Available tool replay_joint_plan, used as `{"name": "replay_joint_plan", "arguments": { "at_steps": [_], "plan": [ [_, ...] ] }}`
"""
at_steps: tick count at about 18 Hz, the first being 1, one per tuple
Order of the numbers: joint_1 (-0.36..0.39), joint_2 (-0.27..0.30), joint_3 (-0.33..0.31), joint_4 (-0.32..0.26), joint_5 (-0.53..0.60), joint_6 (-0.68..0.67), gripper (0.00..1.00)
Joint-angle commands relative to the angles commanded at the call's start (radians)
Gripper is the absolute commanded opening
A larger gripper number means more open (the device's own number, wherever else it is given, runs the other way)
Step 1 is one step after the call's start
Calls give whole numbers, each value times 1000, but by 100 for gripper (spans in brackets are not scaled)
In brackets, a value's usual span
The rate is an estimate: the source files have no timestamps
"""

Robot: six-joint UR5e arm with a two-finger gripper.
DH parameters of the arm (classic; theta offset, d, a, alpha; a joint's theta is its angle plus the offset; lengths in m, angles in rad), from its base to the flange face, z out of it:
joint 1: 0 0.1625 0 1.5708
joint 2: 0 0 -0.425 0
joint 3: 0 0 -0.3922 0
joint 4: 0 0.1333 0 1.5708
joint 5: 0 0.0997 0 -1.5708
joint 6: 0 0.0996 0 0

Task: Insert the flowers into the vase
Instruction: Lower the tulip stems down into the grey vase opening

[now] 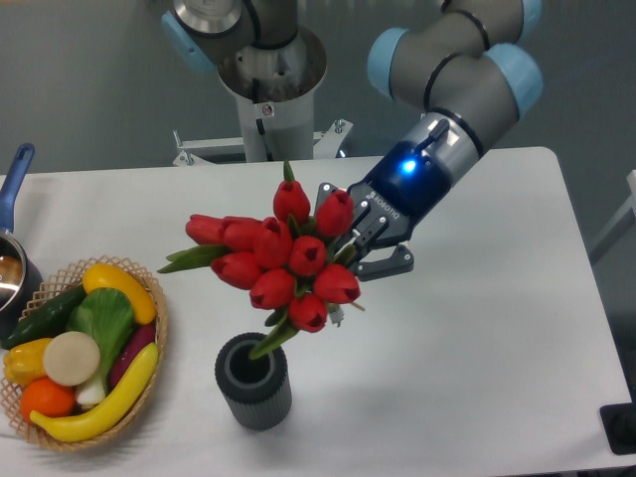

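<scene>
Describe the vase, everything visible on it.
The vase is a small dark grey cylinder with vertically ribbed sides and a thick rounded rim around a dark open mouth. It looks matte, like plastic or rubber. It stands upright on the white table, near the front edge, right of the wicker basket and apart from it. A green leaf tip of the flowers overlaps its rim in the image; whether it touches cannot be told. The pincer holding the bunch is above and to the right, clear of the vase.

Pincer (350,238) clamped, arm angled down-left.
</scene>
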Motion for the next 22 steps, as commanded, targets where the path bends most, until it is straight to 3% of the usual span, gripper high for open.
{"name": "replay_joint_plan", "arguments": {
  "at_steps": [11,22],
  "plan": [
    [-60,-71,47,0,-69,6,17],
    [-94,-106,48,0,-68,6,18]
  ]
}}
